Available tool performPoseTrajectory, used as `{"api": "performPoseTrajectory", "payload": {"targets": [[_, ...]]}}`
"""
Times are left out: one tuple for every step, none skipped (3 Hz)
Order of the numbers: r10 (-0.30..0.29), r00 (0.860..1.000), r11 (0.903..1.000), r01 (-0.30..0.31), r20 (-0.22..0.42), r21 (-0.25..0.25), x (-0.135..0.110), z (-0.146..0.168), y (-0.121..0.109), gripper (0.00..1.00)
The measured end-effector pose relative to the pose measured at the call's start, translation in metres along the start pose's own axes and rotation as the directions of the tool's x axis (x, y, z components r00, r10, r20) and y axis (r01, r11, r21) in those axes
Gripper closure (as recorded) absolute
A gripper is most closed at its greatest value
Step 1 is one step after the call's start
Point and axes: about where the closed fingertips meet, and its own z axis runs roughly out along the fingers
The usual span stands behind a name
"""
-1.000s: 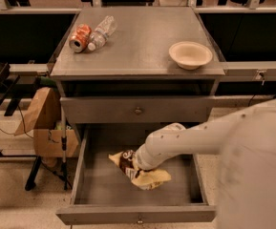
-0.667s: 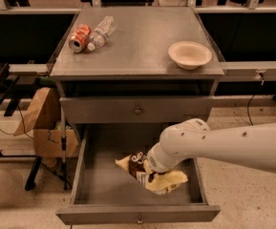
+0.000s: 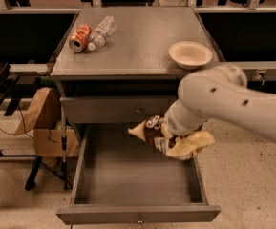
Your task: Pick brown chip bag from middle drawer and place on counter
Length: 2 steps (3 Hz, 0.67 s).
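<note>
The brown chip bag [image 3: 162, 136], dark brown with pale yellow ends, hangs in the air above the open middle drawer [image 3: 137, 175], in front of the upper drawer's front. My gripper [image 3: 172, 133] is shut on the bag; the white arm [image 3: 233, 104] comes in from the right and hides most of the fingers. The drawer's floor below the bag is bare. The grey counter [image 3: 137, 46] lies above and behind the bag.
On the counter lie an orange soda can [image 3: 79, 37] and a clear plastic bottle [image 3: 101, 32] at the back left, and a beige bowl [image 3: 190, 54] at the right edge. The upper drawer [image 3: 123, 109] is closed. A cardboard box [image 3: 47, 128] stands left of the cabinet.
My gripper has lifted the chip bag up out of the drawer, from its floor to the height of the upper drawer's front. The arm has risen and moved closer to the camera.
</note>
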Motion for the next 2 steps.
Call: {"api": "performPoseTrajectory", "payload": {"targets": [[-0.01, 0.999, 0.9968, 0.006, 0.043, 0.08, -0.049, -0.069, -0.041, 1.0], [-0.029, 0.997, 0.994, 0.02, 0.076, 0.108, -0.092, -0.123, -0.059, 1.0]]}}
